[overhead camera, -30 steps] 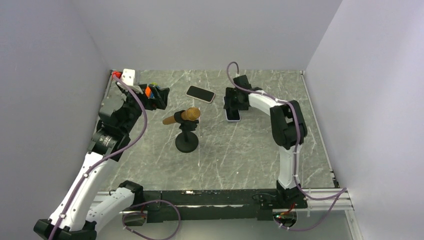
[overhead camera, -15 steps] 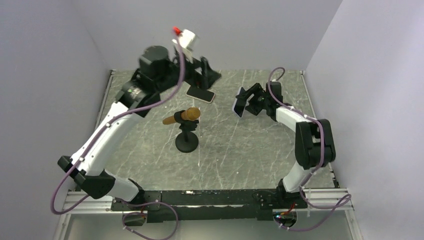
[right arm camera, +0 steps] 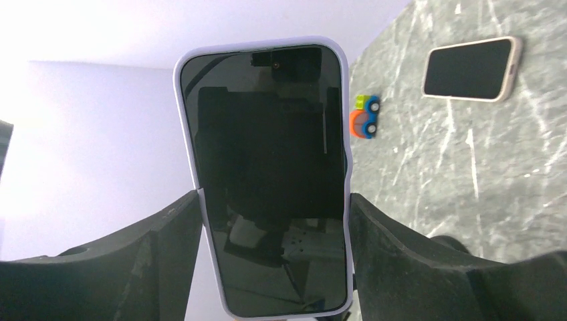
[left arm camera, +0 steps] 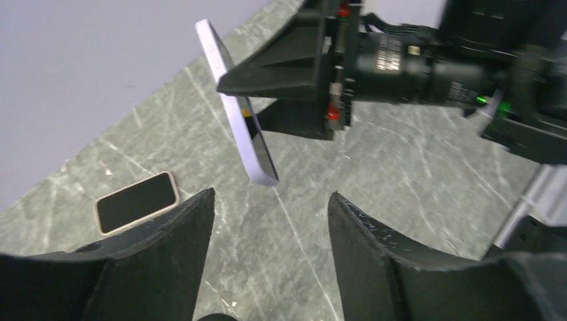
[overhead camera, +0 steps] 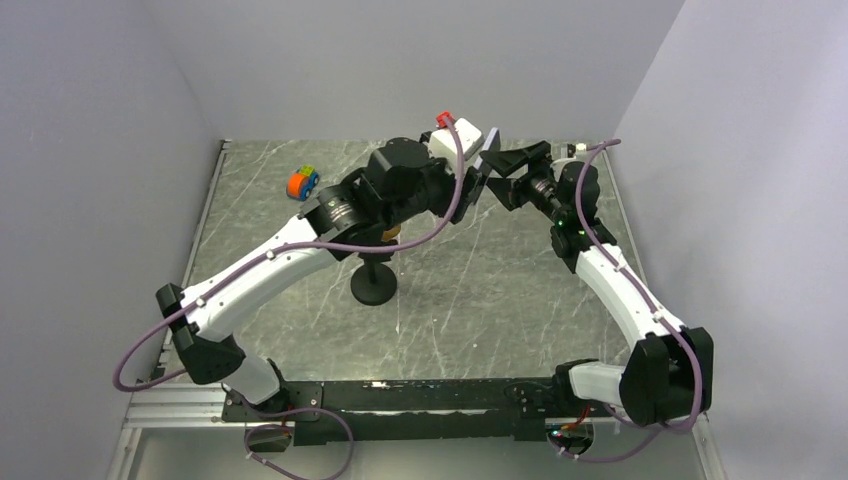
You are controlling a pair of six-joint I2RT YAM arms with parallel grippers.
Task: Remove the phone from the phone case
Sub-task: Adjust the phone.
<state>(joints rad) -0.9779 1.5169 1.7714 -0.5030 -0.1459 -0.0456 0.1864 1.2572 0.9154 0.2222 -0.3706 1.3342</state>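
Observation:
The phone (right arm camera: 271, 180) has a dark screen and sits in a lavender case (right arm camera: 194, 167). My right gripper (right arm camera: 274, 199) is shut on the case's two long sides and holds it upright in the air above the back of the table. In the left wrist view the cased phone (left arm camera: 237, 114) shows edge-on, sticking out of the right gripper (left arm camera: 287, 73). My left gripper (left arm camera: 271, 194) is open and empty, just short of the phone's free end. In the top view the left gripper (overhead camera: 477, 185) and the right gripper (overhead camera: 515, 160) meet with the case (overhead camera: 492, 138) between them.
A second phone in a beige case (left arm camera: 137, 202) lies flat on the marble table (overhead camera: 480, 300), also in the right wrist view (right arm camera: 471, 69). A small orange toy car (overhead camera: 303, 182) sits back left. A black microphone stand (overhead camera: 373, 285) stands mid-table under the left arm.
My right gripper has lifted the cased phone from the table up toward the back. My left arm has swung from the back left across to face it, jaws open.

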